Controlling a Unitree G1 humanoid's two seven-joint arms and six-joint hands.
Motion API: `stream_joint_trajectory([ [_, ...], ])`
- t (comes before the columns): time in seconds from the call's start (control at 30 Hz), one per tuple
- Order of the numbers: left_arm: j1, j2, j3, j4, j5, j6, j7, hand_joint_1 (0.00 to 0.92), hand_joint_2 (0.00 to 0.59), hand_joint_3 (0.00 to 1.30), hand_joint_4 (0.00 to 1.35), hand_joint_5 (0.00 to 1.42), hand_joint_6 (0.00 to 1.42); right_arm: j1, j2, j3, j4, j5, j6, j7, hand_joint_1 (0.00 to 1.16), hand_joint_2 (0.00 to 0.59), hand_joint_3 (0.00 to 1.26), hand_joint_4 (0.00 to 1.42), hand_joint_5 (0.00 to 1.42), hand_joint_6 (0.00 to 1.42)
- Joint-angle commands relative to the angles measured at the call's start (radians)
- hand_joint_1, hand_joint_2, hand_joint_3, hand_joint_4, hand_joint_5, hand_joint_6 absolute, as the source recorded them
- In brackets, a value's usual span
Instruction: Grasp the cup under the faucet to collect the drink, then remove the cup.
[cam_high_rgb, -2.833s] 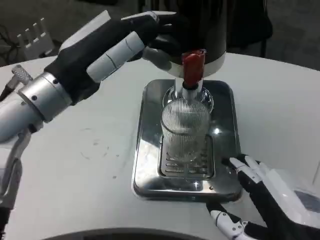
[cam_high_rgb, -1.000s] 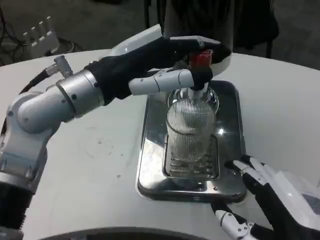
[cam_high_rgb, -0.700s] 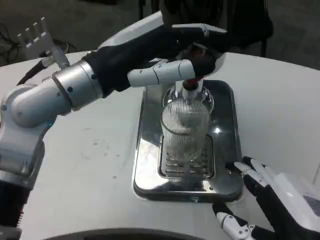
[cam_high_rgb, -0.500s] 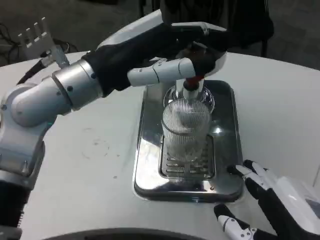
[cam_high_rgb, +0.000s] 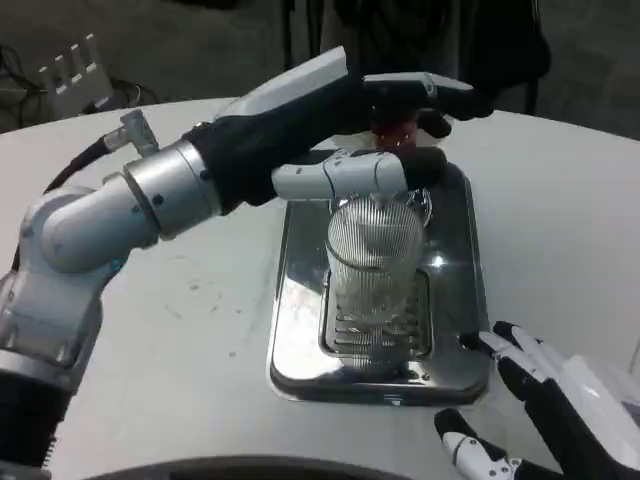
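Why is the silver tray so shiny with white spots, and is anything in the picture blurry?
In the head view, the metal tray mirrors the lights above, so white glare spots show beside the ribbed glass cup. The left robot hand at the red tap looks slightly soft, and so does the right robot hand at the lower edge.

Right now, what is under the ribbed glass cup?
The cup stands on a slotted grate set in a shiny metal drip tray. The slots directly beneath it are blurred through the glass. Above it, the left robot hand covers most of the red faucet.
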Motion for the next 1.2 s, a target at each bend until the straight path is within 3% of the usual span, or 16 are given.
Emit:
stream_joint_trajectory([
  [0.03,0.037,0.006,-0.011,0.020,0.038,-0.078,0.018,0.000,0.104,0.20,0.10,0.16,0.32,0.003,0.021,0.001,-0.007,0.007,0.015,-0.007,0.29,0.444,0.12,0.00,0.00,0.06],
  [0.7,-0.001,0.046,-0.064,0.193,0.177,-0.327,0.088,0.000,0.094,0.13,0.01,0.08,0.27,-0.066,0.023,0.024,0.034,0.001,0.090,0.006,0.29,0.444,0.12,0.00,0.00,0.06],
  [1.2,-0.026,0.066,-0.105,0.281,0.275,-0.446,0.200,0.000,0.093,0.11,0.00,0.05,0.25,-0.079,0.014,0.038,0.039,-0.007,0.105,0.007,0.29,0.440,0.12,0.00,0.00,0.06],
])
